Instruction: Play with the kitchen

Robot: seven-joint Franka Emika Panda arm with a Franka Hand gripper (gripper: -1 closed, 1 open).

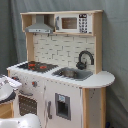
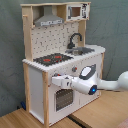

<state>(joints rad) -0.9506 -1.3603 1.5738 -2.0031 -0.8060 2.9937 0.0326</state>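
Observation:
The kitchen (image 1: 65, 85) (image 2: 37, 82) is a tall white and light-wood toy unit, seen in both exterior views. On its counter are a red-ringed hob (image 2: 52, 59), a steel sink (image 2: 83, 51) and a black faucet (image 2: 75, 39). Above them are a white tile-patterned back, a grey hood (image 2: 49, 20) and an upper cabinet (image 2: 75, 11). My white arm reaches in from the second exterior view's right. My gripper (image 2: 54, 80) is at the kitchen's front face, just above the oven door (image 2: 62, 98) and at the knobs. In the first exterior view only white arm parts (image 1: 7, 90) show at the lower left.
The kitchen stands on a light wooden surface (image 2: 30, 119). A grey curtain (image 1: 115, 50) hangs behind it. Right of the oven is a cupboard door with a dark panel (image 1: 62, 106). The rounded counter end (image 1: 102, 79) juts out on the sink side.

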